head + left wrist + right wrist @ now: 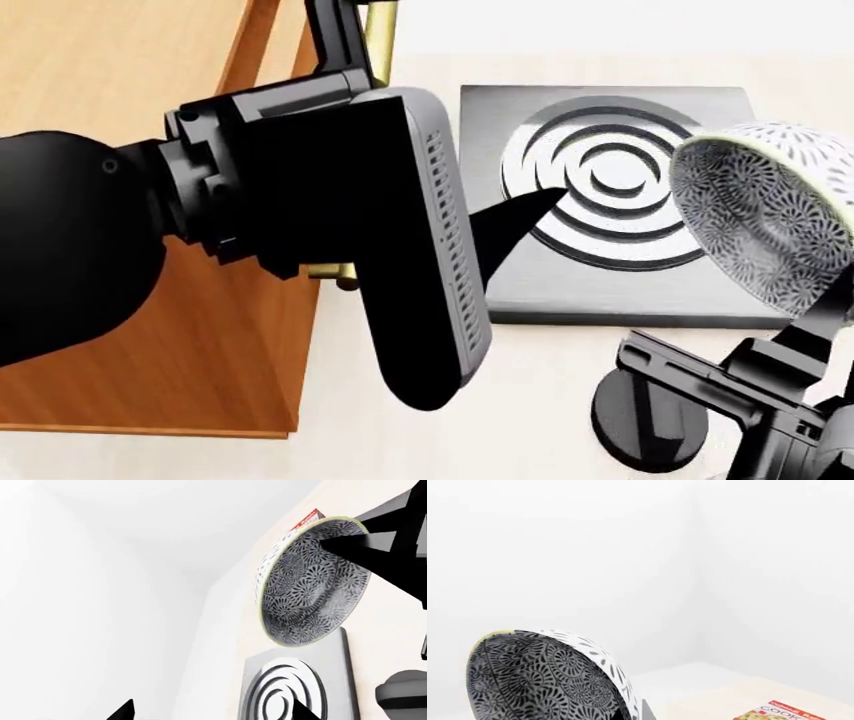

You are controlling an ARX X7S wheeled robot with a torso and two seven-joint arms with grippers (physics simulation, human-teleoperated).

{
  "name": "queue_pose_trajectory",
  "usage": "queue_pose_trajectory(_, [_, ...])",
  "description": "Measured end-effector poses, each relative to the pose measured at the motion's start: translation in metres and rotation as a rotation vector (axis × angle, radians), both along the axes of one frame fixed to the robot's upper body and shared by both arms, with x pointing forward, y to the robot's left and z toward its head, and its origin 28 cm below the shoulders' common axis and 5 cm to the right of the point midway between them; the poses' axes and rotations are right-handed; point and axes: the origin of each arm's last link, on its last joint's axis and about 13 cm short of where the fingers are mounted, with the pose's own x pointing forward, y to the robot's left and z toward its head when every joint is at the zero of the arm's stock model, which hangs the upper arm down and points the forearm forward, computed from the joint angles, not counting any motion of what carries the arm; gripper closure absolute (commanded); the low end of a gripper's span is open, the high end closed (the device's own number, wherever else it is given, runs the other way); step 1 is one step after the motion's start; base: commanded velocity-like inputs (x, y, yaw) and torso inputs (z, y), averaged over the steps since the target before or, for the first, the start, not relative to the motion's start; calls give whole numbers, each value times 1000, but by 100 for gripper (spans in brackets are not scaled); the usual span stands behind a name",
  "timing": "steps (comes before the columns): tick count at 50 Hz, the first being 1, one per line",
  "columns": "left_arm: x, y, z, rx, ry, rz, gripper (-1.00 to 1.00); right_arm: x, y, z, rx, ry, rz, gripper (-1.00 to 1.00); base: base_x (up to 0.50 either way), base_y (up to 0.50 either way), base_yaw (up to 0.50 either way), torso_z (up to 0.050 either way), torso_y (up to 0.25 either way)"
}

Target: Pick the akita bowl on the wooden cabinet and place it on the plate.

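Patterned in dense dark grey-blue over white, the small round akita bowl [763,215] is off the tall orange-brown wooden cabinet [160,330] and held in the air at the right of the head view, clamped by the right gripper [347,542], whose dark fingers pinch its rim, one inside and one outside. It hangs just beside and partly over a grey square slab with raised concentric rings [607,205], clear of the pale counter. The bowl is tipped well onto its side, its mouth turned toward the left arm and partly down rather than up; being round it has no long axis, only the axis through its mouth, which lies far from vertical. The left gripper [527,225] hovers near the slab, empty, and its jaws are parted. Carrying is the step in hand. No red-ringed plate shows in any view, so the next move likely calls for finding it, then levelling the bowl before lowering.
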Motion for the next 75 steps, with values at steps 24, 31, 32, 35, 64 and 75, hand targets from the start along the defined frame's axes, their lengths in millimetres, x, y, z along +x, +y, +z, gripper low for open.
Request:
queue_pose_trajectory(24, [1,2,-1,-13,1,11,-100,-17,-21,7,126,-101,-231,100,0,0,0,0,0])
queue_pose_trajectory(31, [1,2,0,-22,0,16,-100,-21,-28,10,179,-125,-315,100,0,0,0,0,1])
queue_pose_trajectory(32, [1,2,0,-23,0,16,-100,-21,-29,10,183,-122,-328,100,0,0,0,0,0])
queue_pose_trajectory(35, [1,3,0,-28,-1,19,-100,-22,-32,12,179,-111,-371,100,0,0,0,0,0])
queue_pose_trajectory(64, [3,6,-2,-54,1,31,-100,-31,-58,20,417,-121,-168,100,0,0,0,0,0])
queue_pose_trajectory(75, [3,7,-4,-58,4,34,-100,-34,-66,21,510,-147,-89,100,0,0,0,0,0])
